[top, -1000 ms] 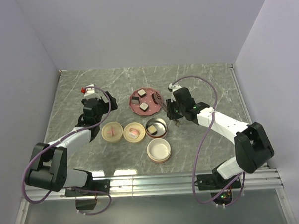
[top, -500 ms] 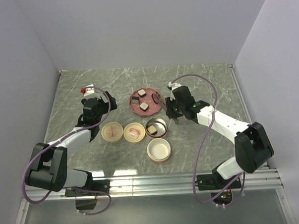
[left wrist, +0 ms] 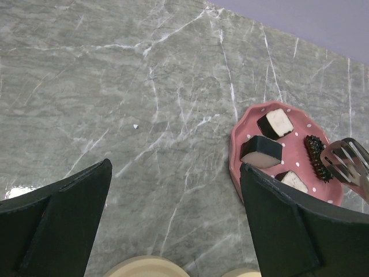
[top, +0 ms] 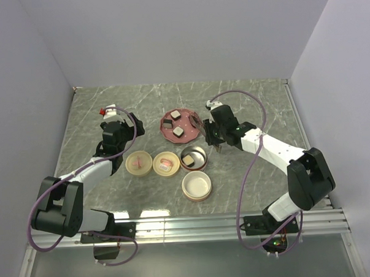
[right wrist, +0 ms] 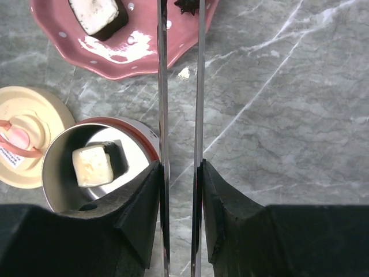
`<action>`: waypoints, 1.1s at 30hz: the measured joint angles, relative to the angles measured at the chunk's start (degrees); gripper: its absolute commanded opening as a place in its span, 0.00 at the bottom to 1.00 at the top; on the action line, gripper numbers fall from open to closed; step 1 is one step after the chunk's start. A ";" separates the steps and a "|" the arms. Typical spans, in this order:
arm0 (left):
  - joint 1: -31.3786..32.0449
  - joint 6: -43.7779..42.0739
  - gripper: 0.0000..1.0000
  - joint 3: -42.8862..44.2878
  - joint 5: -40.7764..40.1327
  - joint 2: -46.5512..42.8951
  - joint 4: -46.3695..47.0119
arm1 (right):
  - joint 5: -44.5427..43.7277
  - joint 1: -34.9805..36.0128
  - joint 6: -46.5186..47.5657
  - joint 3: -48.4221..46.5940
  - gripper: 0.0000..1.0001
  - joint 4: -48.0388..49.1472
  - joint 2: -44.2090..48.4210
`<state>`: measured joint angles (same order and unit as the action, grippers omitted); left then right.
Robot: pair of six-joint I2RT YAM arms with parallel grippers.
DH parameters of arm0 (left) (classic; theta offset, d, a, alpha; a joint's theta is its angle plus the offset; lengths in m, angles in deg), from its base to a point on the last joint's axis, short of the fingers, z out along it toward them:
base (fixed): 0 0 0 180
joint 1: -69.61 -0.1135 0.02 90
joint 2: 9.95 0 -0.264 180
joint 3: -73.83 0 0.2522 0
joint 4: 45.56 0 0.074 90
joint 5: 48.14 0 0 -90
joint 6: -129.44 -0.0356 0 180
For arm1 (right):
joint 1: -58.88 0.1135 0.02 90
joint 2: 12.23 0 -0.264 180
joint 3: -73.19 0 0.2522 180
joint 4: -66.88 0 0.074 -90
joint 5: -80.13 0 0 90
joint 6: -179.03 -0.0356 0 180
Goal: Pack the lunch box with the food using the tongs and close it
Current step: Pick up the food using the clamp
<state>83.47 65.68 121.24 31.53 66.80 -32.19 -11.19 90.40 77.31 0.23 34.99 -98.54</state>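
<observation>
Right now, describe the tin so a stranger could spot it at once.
Find the pink plate mid-table. Just in front of it lies a row of round dishes, and the tin ends it on the right. It alone is shiny metal, holding one food block.

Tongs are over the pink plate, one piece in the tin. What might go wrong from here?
The tongs are only thin arms pinched in the right gripper, so they may twist or slip. Their tips hang by the pink plate rim and might nudge it, or fumble a food block.
</observation>
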 measured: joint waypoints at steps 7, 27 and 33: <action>-0.04 0.02 0.99 0.00 0.02 0.00 0.00 | -0.66 0.17 0.28 -0.55 0.41 -0.48 -0.20; -0.09 0.17 1.00 0.00 0.04 0.00 0.00 | -3.28 0.96 0.24 -0.94 0.43 -1.33 -1.75; -0.09 0.17 1.00 -0.02 0.07 0.00 0.00 | -3.13 1.42 0.31 -0.94 0.43 -1.60 -1.75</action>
<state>83.39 65.85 121.22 31.60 66.80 -32.19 -14.32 91.83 77.61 -0.71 33.40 -100.29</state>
